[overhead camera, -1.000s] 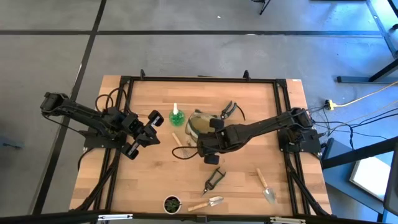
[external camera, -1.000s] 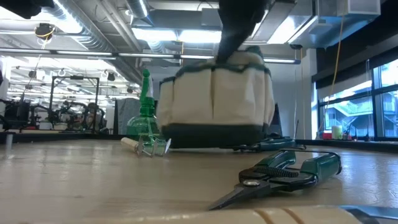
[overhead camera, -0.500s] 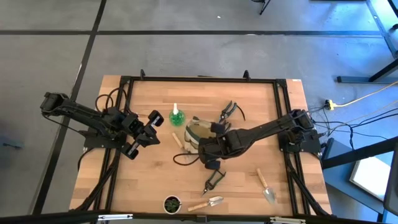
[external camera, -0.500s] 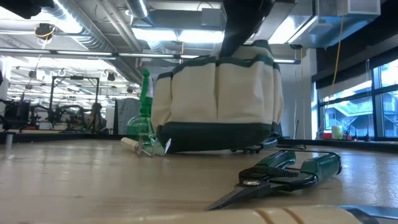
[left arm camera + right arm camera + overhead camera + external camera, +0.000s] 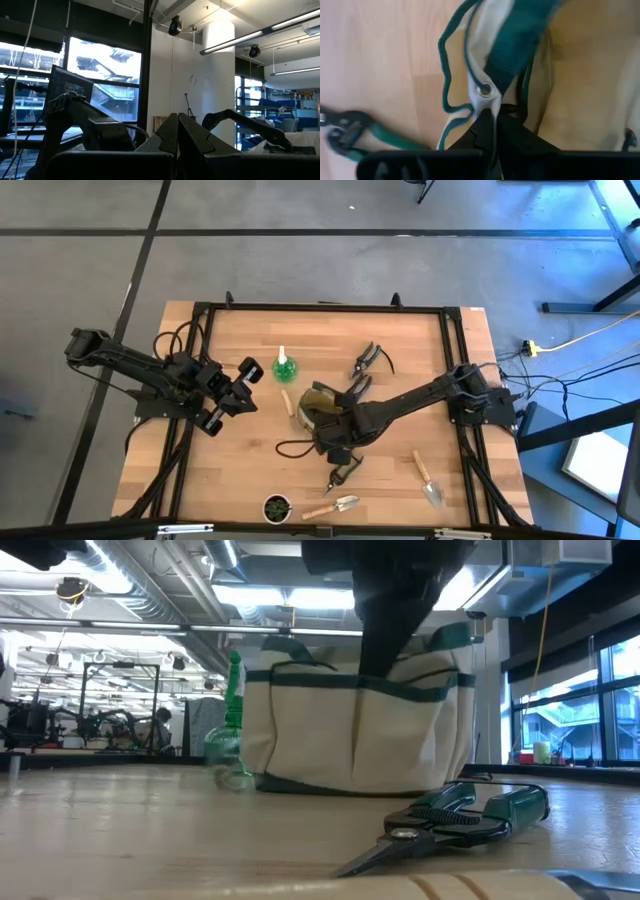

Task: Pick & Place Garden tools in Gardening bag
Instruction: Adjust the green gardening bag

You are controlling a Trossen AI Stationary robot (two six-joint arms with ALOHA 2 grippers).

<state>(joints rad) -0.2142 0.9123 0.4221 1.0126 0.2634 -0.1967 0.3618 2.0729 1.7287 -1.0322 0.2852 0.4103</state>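
**Right hand pinches the gardening bag's rim at mid-table**

The right hand (image 5: pixel 496 116) is at the middle of the table (image 5: pixel 240 470), its two fingers pressed together on the rim of the gardening bag (image 5: pixel 318 408), right where a green strap is riveted to the tan fabric. In the low view the bag (image 5: pixel 350 735) stands on the table as a wide cream tote with green trim, the dark arm coming down onto its top edge.

The left hand (image 5: pixel 243 388) hangs over the left part of the table, well apart from the bag, fingers fully closed and gripping nothing.

The garden tools lie scattered around the bag, all on the table and none inside it as far as can be seen:
- the green spray bottle (image 5: pixel 283 367) stands just beyond the bag toward the far side;
- a pair of black-handled pruners (image 5: pixel 366 360) lies further right near the far edge;
- green-handled pruners (image 5: pixel 450 820) lie near the front edge, close beside the bag;
- a wooden-handled trowel (image 5: pixel 333 506) lies at the front edge;
- another trowel (image 5: pixel 428 478) lies front right.

A small white pot with a plant (image 5: pixel 277 507) sits at the front edge, beside the first trowel.
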